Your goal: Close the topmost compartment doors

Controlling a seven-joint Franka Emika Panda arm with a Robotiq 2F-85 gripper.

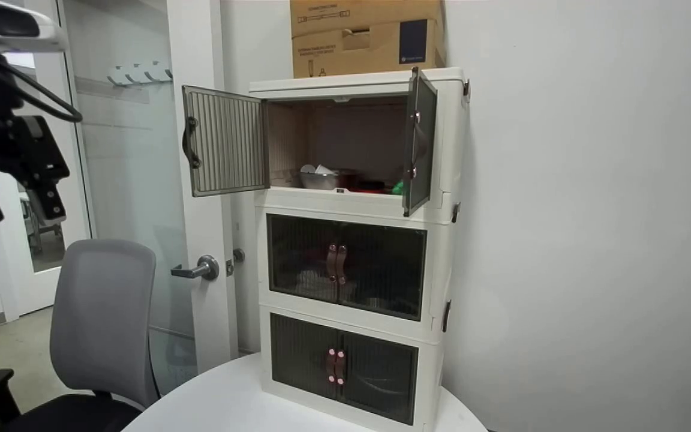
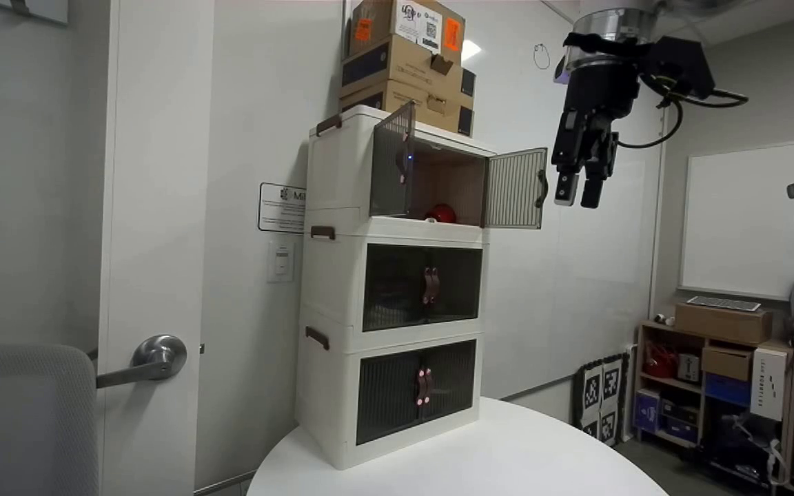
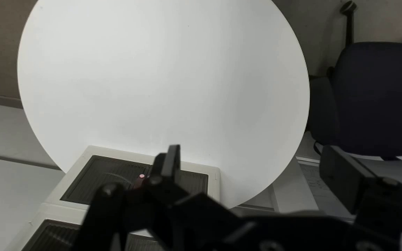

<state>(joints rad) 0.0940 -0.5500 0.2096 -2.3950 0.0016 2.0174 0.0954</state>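
Observation:
Both topmost compartment doors stand swung open on the cream cabinet (image 1: 357,207). The left door (image 1: 225,141) shows its ribbed panel and dark handle; it also appears nearly edge-on in an exterior view (image 2: 391,165). The right door (image 1: 422,144) sticks out toward the front and appears broad in an exterior view (image 2: 515,189). My gripper (image 1: 18,207) hangs in front of the cabinet, apart from both doors, also seen in an exterior view (image 2: 579,193). In the wrist view its fingers (image 3: 251,157) are spread wide with nothing between them. The topmost doors do not show in the wrist view.
The middle (image 1: 345,264) and lowest (image 1: 342,366) tier doors are shut. Bowls (image 1: 320,180) sit inside the top compartment. Cardboard boxes (image 2: 407,76) are stacked on the cabinet. It stands on a round white table (image 3: 166,80). A chair (image 1: 102,318) and a room door (image 1: 201,300) are beside it.

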